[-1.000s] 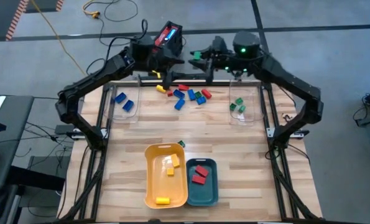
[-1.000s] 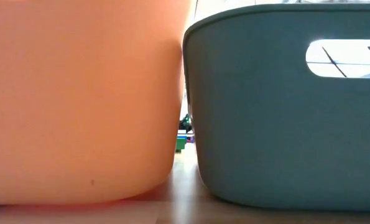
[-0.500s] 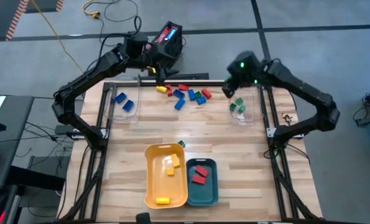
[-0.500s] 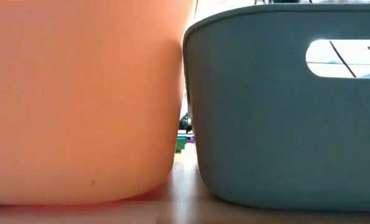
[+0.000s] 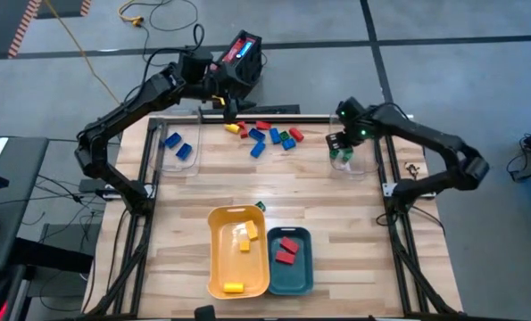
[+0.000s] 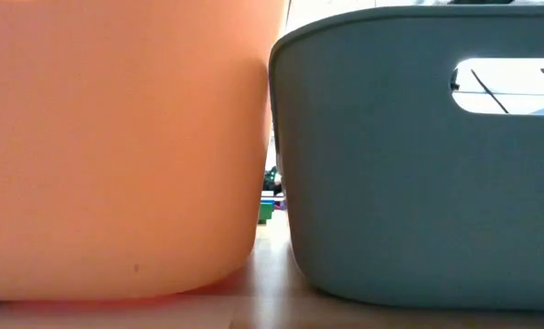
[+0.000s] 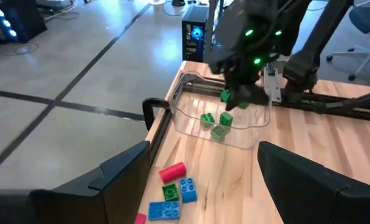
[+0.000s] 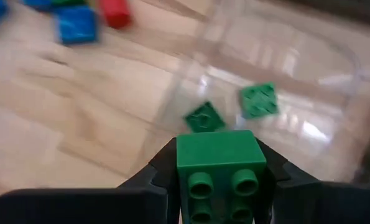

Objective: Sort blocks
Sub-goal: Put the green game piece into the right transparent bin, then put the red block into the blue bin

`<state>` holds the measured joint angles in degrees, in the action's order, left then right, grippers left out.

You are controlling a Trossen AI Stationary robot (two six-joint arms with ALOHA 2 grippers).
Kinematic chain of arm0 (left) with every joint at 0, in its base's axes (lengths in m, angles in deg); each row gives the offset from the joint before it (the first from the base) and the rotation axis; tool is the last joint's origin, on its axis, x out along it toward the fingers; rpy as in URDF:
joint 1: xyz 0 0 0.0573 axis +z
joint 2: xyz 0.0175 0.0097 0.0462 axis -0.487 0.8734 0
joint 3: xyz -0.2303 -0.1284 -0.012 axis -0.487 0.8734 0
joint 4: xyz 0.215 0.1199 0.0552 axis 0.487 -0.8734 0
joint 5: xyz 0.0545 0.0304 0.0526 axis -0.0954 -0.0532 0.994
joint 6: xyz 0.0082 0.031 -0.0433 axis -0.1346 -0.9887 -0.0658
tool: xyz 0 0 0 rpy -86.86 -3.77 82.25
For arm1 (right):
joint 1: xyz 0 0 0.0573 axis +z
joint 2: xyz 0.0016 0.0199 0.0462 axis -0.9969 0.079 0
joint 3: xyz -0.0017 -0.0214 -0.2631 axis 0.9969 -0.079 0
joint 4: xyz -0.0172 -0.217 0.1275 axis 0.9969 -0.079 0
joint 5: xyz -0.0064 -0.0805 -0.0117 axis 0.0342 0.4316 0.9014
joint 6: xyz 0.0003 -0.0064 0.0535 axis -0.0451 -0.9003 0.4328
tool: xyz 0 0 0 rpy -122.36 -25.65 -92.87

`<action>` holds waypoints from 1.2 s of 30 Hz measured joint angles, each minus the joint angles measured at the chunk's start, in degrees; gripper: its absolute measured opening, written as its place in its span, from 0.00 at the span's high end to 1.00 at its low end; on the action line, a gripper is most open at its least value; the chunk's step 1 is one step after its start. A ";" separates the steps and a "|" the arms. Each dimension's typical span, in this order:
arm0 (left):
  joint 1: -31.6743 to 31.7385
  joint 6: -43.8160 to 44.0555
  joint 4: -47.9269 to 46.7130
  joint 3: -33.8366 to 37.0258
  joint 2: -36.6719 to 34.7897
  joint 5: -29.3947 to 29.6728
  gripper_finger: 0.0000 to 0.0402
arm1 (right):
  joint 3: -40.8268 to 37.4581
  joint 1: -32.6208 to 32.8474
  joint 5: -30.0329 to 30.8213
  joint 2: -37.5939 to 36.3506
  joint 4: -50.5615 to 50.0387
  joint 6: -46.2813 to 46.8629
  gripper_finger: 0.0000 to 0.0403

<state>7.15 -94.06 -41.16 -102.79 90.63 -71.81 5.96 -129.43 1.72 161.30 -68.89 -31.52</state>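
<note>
My right gripper (image 8: 221,163) grasps a green block (image 8: 221,165) above the clear container (image 8: 334,68), where three green blocks (image 8: 257,100) lie. My left gripper (image 7: 203,180) waits released near the table's far edge, over the mixed blocks (image 5: 267,135).
</note>
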 joint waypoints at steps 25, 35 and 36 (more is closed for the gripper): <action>1.72 -0.95 -4.61 0.00 0.02 0.15 0.27 | 9.34 2.56 -0.65 -2.92 -1.75 -3.47 0.44; 2.34 -0.38 -4.52 0.00 0.02 -0.06 0.27 | 28.59 10.18 -1.55 16.37 0.24 -8.58 0.47; 2.34 -0.24 -4.52 0.00 0.02 -0.07 0.27 | 30.48 9.86 -2.90 19.04 -0.04 -9.10 0.47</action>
<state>9.49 -94.29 -45.68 -102.79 90.65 -71.88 36.44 -119.57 -1.18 180.33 -68.92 -40.62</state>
